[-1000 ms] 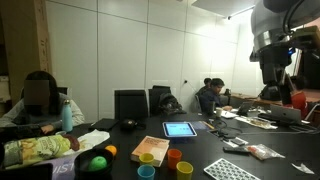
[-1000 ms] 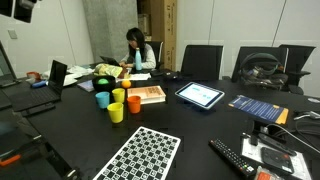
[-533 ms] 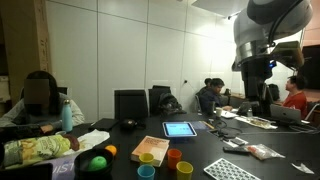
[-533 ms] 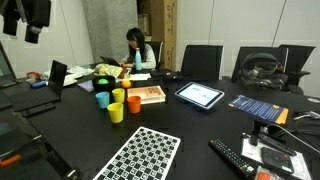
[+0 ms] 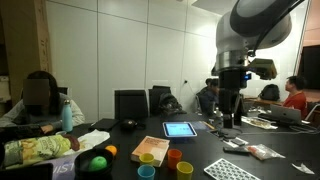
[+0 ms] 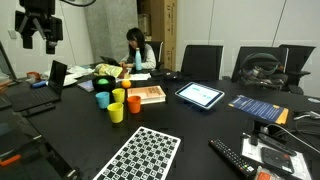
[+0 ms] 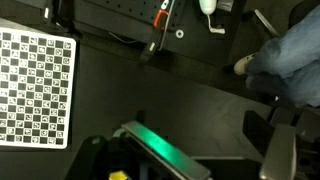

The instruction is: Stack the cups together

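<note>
A meeting room with white panelled walls held a long black table (image 6: 205, 128), with people seated at its far end. The four cups stood upright in a loose cluster beside a book (image 6: 148, 94), none inside another: the yellow cup (image 6: 115, 112), the orange cup (image 6: 119, 96), the light blue cup (image 6: 102, 99) and a second yellow cup (image 6: 134, 103).

Over the last second the arm had moved a short way sideways and down, carrying the claw (image 5: 228, 118) from near the edge of the frame toward the middle in the first exterior view. It hung high and well apart from the cups. Its fingers stood apart. It held nothing.

The wrist view caught the checkerboard, the table, some tools and a person's leg, no cup. By my reckoning this was only the approach, with all the stacking left to do.
</note>
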